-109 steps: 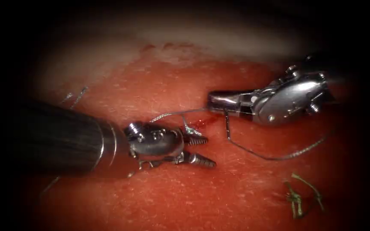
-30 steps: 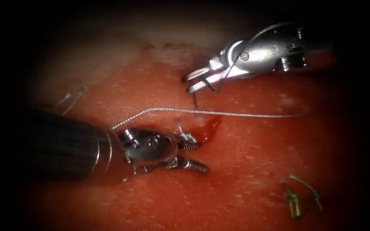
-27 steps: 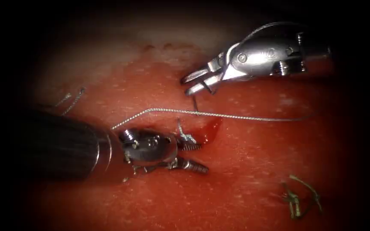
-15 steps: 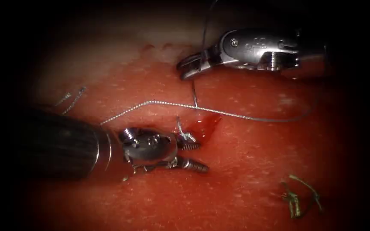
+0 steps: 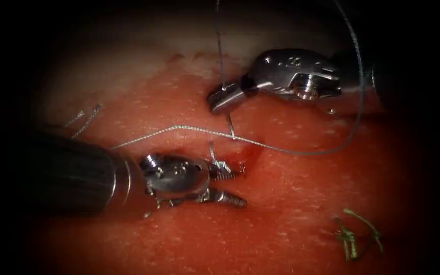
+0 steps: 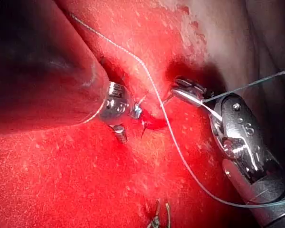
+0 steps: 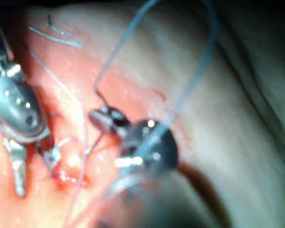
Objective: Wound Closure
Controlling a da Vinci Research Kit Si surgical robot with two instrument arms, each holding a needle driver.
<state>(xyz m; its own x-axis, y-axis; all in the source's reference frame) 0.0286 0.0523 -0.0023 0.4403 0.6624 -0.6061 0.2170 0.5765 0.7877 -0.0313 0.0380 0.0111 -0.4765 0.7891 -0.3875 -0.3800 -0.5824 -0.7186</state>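
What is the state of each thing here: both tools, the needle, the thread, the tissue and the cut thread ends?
Left tool: jaws open, holds nothing, low over the tissue.
Right tool: jaws shut on the needle.
Needle: hangs from the right tool, tip near the thread.
Thread: slack, lies across the cut, loops up past the right tool.
Tissue: wet with red fluid.
Cut thread ends: loose on the tissue.

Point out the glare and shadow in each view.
Endoscope view: a dark surround rings the lit tissue; glare on the right tool, jaws shut on the needle, which hangs toward the cut, entry unclear; the left tool is open and empty. Left wrist view: glare on the left tool, shaft shadowed. Right wrist view: bright highlights on the right tool.
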